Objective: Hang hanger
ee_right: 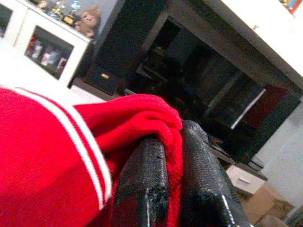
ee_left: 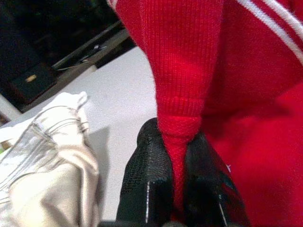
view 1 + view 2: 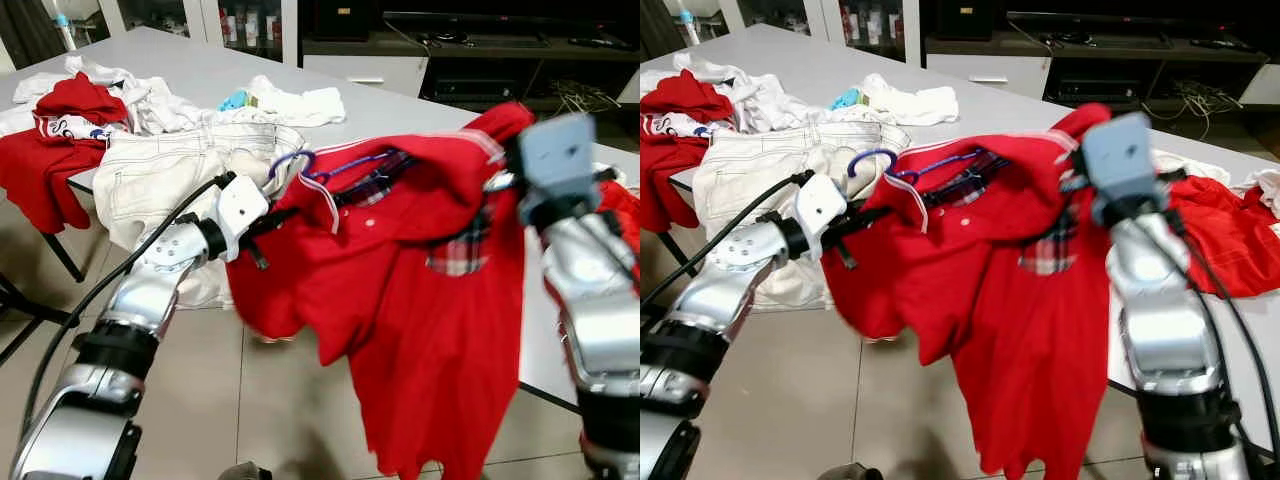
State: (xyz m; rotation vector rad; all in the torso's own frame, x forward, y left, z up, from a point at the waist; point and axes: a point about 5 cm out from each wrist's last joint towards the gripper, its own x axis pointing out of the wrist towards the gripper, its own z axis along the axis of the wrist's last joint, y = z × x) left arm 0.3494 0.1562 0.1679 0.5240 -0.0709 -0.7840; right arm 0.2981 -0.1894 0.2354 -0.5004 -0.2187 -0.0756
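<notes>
While the purple hanger [image 3: 330, 170] sits inside the collar of the red polo shirt [image 3: 420, 300], both grippers hold that shirt up beside the grey worktop [image 3: 400, 110]: left gripper [image 2: 173, 189] fingers pinch one shoulder, right gripper [image 1: 173, 175] fingers clamp the other. Cream jeans [image 3: 170, 165] lie behind the shirt. No writing is legible.

Hanger [image 3: 330, 172]: purple, thin, hook at its left end, lying tilted inside the collar of the red polo shirt [image 3: 420, 300].
Shirt: stretched between both closed jaws, pinched at each shoulder, body hanging below them.
</notes>
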